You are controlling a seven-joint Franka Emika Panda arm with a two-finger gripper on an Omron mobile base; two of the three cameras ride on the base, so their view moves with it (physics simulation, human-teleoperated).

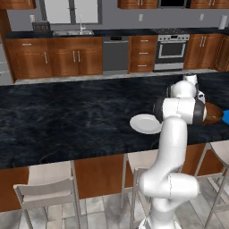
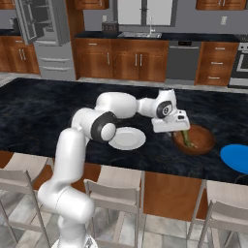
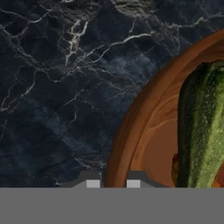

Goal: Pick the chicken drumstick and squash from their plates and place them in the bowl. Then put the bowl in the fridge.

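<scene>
The claw [image 3: 113, 180] has its fingertips [image 3: 92, 183] pinched close on the rim of the bowl [image 3: 144, 122], one tip outside the wall and one inside, as the hand view shows from close up. In that view the squash [image 3: 203, 131] lies inside the bowl, dark green and long, with a bit of orange-brown showing beside and under it that may be the drumstick [image 3: 176, 168]; too little shows to be sure. The right base view gives the wider layout: the arm reaches across the dark marble worktop [image 2: 48, 111], the hand sits at the far left edge of the bowl [image 2: 198, 140], and the squash [image 2: 186, 139] leans in it just under the hand. The white plate [image 2: 128, 139] lies bare to the bowl's left, partly behind the elbow, and the blue plate [image 2: 237, 157] lies to the bowl's right near the worktop's edge. That view also takes in the fridge [image 2: 46, 34] at the back left, its door standing open on grey shelves. In the left base view the arm covers most of the bowl [image 1: 214, 114], with the white plate [image 1: 143, 124] beside it and a sliver of blue plate [image 1: 226, 117] at the right edge; the oven [image 1: 172, 50] stands in the far cabinets.
</scene>
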